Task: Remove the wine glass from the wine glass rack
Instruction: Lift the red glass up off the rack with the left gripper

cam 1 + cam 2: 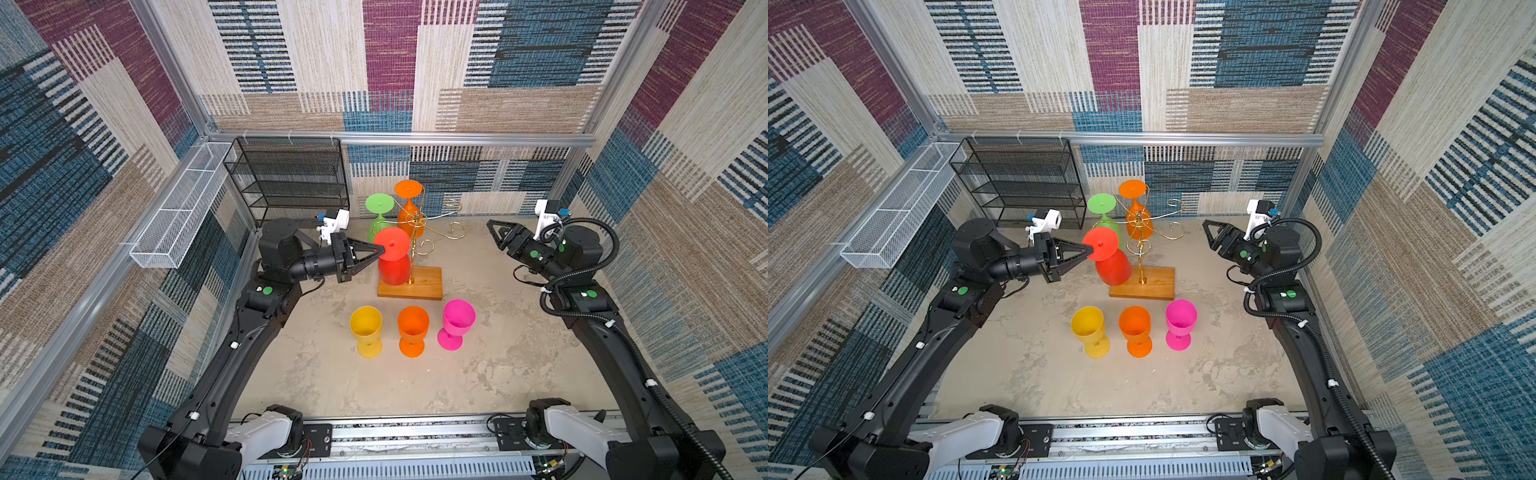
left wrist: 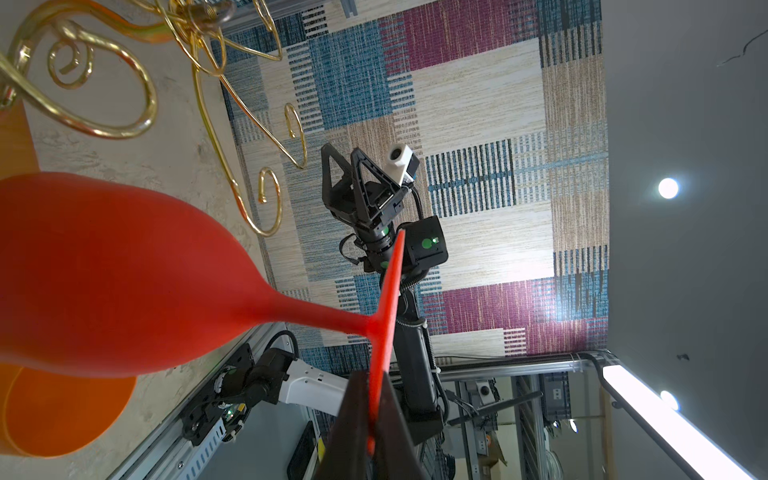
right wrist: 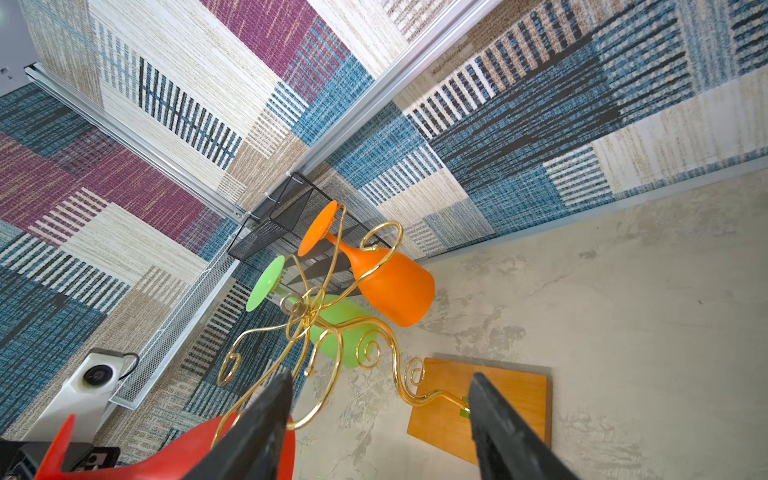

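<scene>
At the gold wire rack point(image 1: 426, 284), left gripper point(image 1: 380, 249) pinches the thin disc foot of the matte red glass point(image 1: 393, 266); right gripper point(image 1: 494, 234) gapes empty.

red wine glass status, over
Left gripper jaws shut on upside-down red plastic wine glass, at foot rim. Right gripper open, standing off. Glass beside gold wire rack stem; whether unhooked unclear. No obstruction seen.

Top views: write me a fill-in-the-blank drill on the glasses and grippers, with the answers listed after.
The held glass, pinched by its foot in the left gripper, is ___.
At the back of the rack, beside the green glass, hangs an ___ one.
The right gripper is ___ and holds nothing.
On the table, the yellow glass and orange glass stand in a row with a ___ one.
Missing: red; orange; open; pink.
</scene>
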Robot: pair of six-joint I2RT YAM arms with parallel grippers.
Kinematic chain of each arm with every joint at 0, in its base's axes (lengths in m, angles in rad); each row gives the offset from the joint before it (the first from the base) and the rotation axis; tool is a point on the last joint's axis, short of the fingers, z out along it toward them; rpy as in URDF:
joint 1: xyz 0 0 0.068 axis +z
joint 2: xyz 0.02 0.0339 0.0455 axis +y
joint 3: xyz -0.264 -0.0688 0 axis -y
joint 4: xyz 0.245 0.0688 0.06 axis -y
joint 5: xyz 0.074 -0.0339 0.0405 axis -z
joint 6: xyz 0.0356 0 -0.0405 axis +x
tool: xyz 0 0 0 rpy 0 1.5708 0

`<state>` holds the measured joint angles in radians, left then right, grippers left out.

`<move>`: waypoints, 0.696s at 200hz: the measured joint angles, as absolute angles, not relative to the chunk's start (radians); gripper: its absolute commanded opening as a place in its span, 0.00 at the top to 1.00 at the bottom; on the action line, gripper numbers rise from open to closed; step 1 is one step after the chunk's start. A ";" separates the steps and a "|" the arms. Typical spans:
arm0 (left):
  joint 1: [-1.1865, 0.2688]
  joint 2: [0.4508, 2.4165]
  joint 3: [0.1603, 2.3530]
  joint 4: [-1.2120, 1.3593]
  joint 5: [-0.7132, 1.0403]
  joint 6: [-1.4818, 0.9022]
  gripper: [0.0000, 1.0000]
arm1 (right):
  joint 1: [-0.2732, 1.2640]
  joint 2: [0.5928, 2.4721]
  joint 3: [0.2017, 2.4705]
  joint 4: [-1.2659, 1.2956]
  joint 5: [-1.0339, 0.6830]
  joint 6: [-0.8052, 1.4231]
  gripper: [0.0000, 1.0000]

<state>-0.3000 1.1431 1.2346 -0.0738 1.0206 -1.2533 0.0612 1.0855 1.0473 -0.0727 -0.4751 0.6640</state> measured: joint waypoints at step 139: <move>-0.270 1.194 1.362 0.604 1.114 -1.510 1.00 | 0.061 1.054 0.939 0.387 -0.719 0.823 0.36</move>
<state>-0.2699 1.1938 1.3621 0.6041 1.1141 -1.5105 0.0612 1.0538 0.9394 0.3874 -0.7193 0.8227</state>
